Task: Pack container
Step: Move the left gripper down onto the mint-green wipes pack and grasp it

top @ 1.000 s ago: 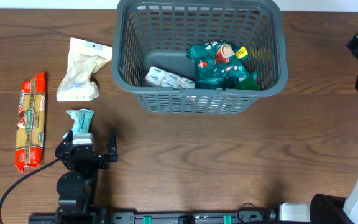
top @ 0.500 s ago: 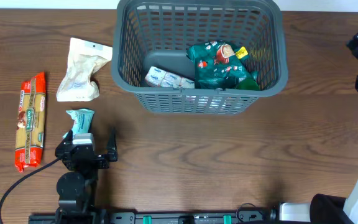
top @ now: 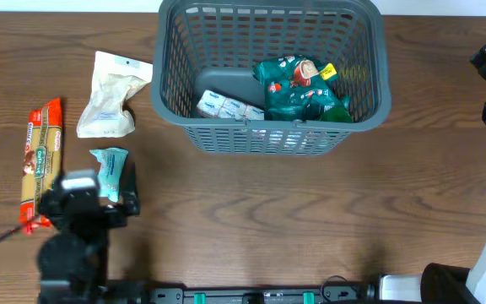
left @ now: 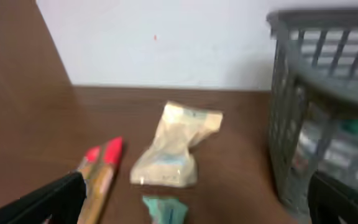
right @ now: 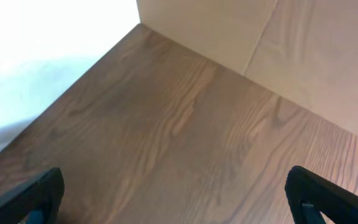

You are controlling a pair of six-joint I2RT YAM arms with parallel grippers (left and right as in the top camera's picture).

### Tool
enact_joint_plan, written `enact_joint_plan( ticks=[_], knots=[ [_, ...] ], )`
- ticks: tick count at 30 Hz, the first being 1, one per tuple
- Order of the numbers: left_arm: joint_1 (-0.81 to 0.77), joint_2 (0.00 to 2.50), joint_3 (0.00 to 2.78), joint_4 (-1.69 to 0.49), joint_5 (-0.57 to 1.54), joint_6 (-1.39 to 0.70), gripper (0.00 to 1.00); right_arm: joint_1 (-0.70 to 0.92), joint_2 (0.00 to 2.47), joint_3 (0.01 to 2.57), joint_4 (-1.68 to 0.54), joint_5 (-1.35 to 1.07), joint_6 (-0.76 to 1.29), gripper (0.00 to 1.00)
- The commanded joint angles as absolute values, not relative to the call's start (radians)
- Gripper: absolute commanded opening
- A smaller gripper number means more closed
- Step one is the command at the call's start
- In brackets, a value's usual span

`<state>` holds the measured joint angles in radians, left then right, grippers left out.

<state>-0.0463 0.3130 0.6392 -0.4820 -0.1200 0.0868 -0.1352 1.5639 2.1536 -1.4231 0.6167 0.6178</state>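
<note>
The wooden table (top: 251, 219) is occupied at its far middle by the container (top: 260, 135), which is set upright with its opening upward and is partly filled. The left gripper (left: 197, 186) is held high over the near-left part of the table, its jaws spread wide with nothing clamped between them; it is pointed toward the loose packets. The right gripper (right: 176, 196) is parked at the far right, well apart from the container, its jaws likewise spread wide and empty over bare wood. A long red pasta packet (top: 42, 143) is laid lengthwise at the left edge, partly covered by the left arm in the overhead view. A green bag (top: 298, 89) is lodged against the right side of the container's floor. A cream bag (top: 112, 95) is found just left of the container, outside it. A white-and-blue packet (top: 226, 106) is laid on the container floor beside the green bag. A small teal packet (top: 110, 169) is seen just ahead of the left gripper. The step in hand is judged to be an approach to one of the three unpacked items, most likely the teal packet. A descent with the jaws straddling it is called for next, followed by a closing and a lift over the thick rim.
</note>
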Motion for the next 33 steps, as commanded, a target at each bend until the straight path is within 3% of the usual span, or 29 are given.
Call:
enact_joint_plan(
  ticks=[1,7,11,18,33],
  knots=[
    [-0.042,0.511,0.859,-0.599,-0.142,0.105,0.99,-0.143,1.564,2.163,-1.427,0.638,0.628,0.99],
    [-0.043,0.833,1.158,-0.944,-0.12,0.105,0.99,-0.143,1.564,2.163,-1.427,0.638,0.628,0.99],
    [-0.043,0.941,1.192,-1.034,-0.117,0.104,0.99,-0.143,1.564,2.163,-1.427,0.638,0.628,0.99],
    [-0.043,1.021,1.191,-1.076,-0.123,0.06,0.98,-0.143,1.564,2.163,-1.427,0.638,0.628,0.99],
    [0.02,1.264,1.19,-1.078,-0.166,0.178,0.99,-0.143,1.564,2.163,-1.427,0.638,0.628,0.99]
  ],
)
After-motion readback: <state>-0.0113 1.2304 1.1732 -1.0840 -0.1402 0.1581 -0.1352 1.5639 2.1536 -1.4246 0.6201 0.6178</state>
